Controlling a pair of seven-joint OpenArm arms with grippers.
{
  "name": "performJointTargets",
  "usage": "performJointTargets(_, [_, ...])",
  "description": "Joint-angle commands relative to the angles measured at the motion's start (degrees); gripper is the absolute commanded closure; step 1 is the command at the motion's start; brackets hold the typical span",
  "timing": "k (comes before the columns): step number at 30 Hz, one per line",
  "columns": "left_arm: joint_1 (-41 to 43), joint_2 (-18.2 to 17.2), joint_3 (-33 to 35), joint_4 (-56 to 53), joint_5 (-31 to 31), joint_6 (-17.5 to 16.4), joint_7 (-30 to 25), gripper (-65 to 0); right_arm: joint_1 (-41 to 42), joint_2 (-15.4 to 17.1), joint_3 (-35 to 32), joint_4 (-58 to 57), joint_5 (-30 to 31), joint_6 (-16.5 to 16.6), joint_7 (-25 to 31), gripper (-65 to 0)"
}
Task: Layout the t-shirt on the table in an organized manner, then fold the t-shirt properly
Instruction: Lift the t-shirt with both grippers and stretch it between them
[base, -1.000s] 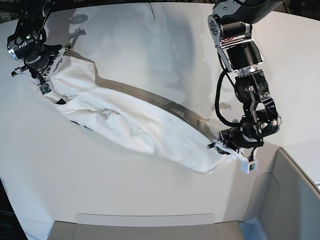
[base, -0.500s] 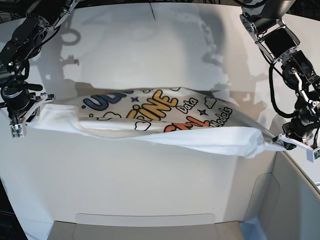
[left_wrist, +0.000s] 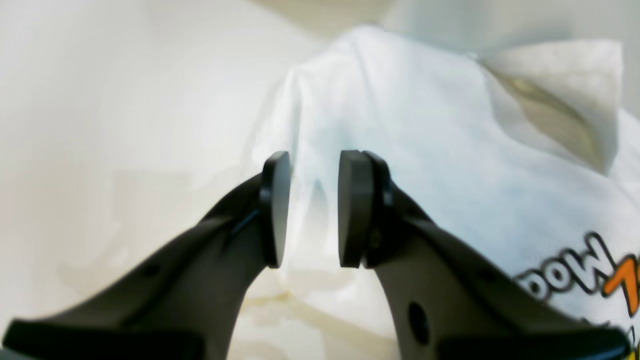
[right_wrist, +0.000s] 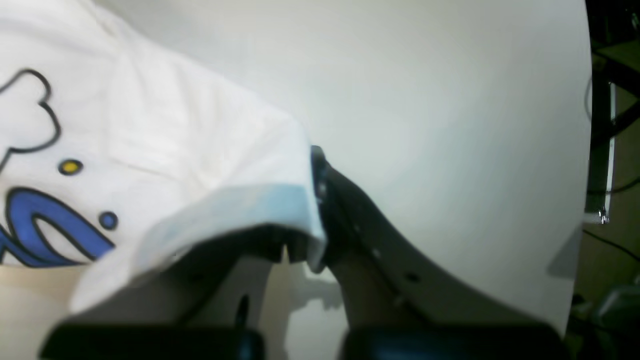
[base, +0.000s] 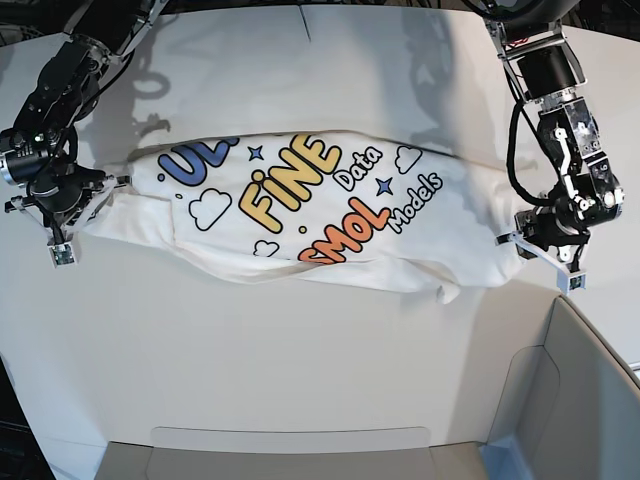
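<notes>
- Desk (base: 300, 340): white top, curved far edge w/ a seam at far centre. Near half bare; nothing lies between the arms and the cloth.
- Bin wall (base: 560, 390): grey-white, near-right corner, just beside the shirt's right end, apart from it. A low pale panel (base: 290, 440) runs along the near edge.
- T-shirt (base: 330, 215): spread across mid-desk, left to right, print side up, "FINE", "SMOL", "Data", "Models", stars and clouds readable. Near hem rumpled, a fold doubled under along the near edge; a small flap sticks out near-right.
- Right gripper (base: 62, 222): at the scene's left, clenched on the shirt's left end. Right wrist view: cloth edge draped over the gripper (right_wrist: 315, 210), pinched at the pads; the blue lettering and a cloud outline show beside it.
- Left gripper (base: 545, 250): at the scene's right, at the shirt's right end. Left wrist view: gripper (left_wrist: 307, 207) released, jaws parted, gap visible; white cloth (left_wrist: 425, 165) lies between and beyond the pads, whether it touches them I can't tell.
- View diffs: base gives the whole layout and both ends; only the left wrist view shows the jaw gap; only the right wrist view shows the pinch.
</notes>
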Motion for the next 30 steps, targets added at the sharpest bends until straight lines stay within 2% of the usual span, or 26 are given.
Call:
performJointTargets(1, [-1.6,-0.9,-0.1,1.0,-0.4,0.2,-1.1,-18.3,0.9,0.8,0.1,0.8,0.5,-0.1,0.7,0.0])
performJointTargets(6, [-3.3,-0.1,0.9,1.1,-0.8,-0.1,-4.0,-19.5,-1.9,0.4,-0.3,0.8,0.5,-0.1,0.9,0.0])
performJointTargets(10, [-6.0,2.0,6.8,1.0,-0.7,-0.2,-3.8,-26.2,-3.4,0.4,-0.3,0.8,0.5,-0.1,1.0,0.0])
performJointTargets(17, [-6.3,9.0,8.0,1.0,-0.4,0.2,-3.8,-28.1,-4.2,0.4,0.1,0.8,0.5,-0.1,1.0,0.0])
performJointTargets(19, [-6.3,9.8,7.5,0.9,-0.3,0.6,-4.3,-28.1,-4.2,0.5,0.2,0.8,0.5,-0.1,1.0,0.0])
performJointTargets(22, [-6.3,10.8,3.9,0.7,-0.3,6.8,-4.7,-28.2,-4.2,0.5,0.2,0.9,0.5,-0.1,1.0,0.0])
performJointTargets(24, [-6.3,10.8,2.9,-0.7,-0.6,9.6,-4.7,-30.7,-4.2,0.5,0.2,0.9,0.5,-0.1,1.0,0.0])
performJointTargets(27, [-8.2,11.0,3.0,-2.7,-0.7,10.7,-4.5,-35.0,-4.2,0.4,0.2,0.9,0.5,-0.1,1.0,0.0])
performJointTargets(30, [-8.9,11.5,3.0,-2.9,-0.7,10.6,-4.1,-35.2,-4.2,0.4,0.2,0.9,0.5,-0.1,1.0,0.0])
